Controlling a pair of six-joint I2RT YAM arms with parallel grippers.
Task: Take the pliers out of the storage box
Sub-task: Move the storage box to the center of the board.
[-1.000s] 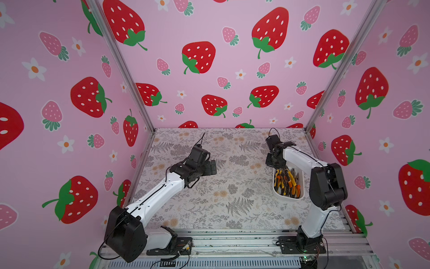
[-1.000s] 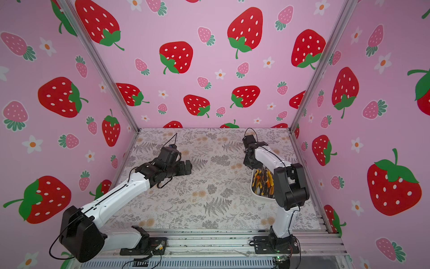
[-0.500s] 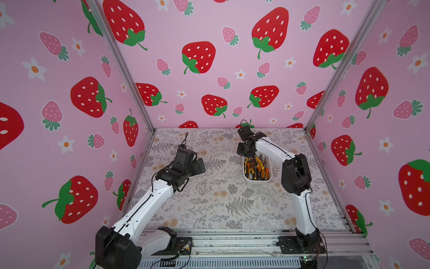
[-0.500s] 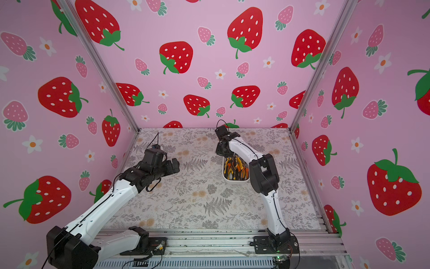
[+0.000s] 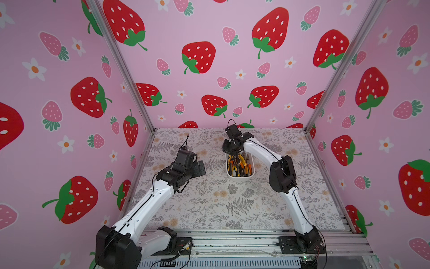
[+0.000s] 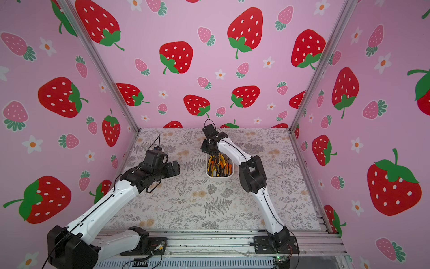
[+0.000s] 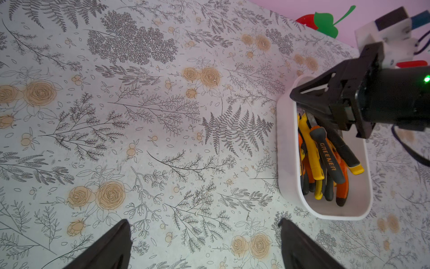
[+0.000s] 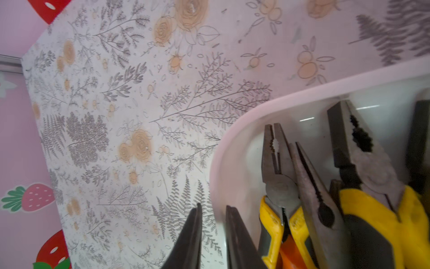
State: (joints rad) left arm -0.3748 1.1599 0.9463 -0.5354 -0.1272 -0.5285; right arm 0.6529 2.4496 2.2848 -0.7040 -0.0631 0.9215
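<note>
- The storage box [image 5: 240, 178] [image 6: 220, 177] is a shallow white tub with rounded corners. It sits flat on the table toward the back, a little right of the middle, with its long side running front to back.
- The pliers [image 5: 239, 166] [image 7: 325, 160] all lie inside it in a loose overlapping pile. They have yellow-and-black and orange-and-black handles, and one grey grip reads "GREENER".
- In the right wrist view their dark metal heads [image 8: 279, 167] lie at the end of the box where the right gripper is. Some are blunt combination noses and one is long and tapered.
- The table [image 5: 209, 205] is covered with a pale print of grey ferns and tan roses.
- Pink walls [image 5: 209, 35] with red strawberries and white flowers close three sides, with aluminium posts [image 5: 123, 67] at the corners.
- The right arm [image 5: 260, 151] reaches over the box from the front, its elbow raised.
- The right gripper [image 8: 213, 207] [image 5: 235, 155] points down at the box's far end, one finger outside the wall and one inside, with only a narrow gap between them. Whether they pinch the wall I cannot tell.
- The left arm [image 5: 149, 205] stretches toward the middle of the table. The left gripper [image 7: 203, 223] [image 5: 200, 168] is spread wide and holds nothing — it hangs over bare table, near the box but apart from it.
</note>
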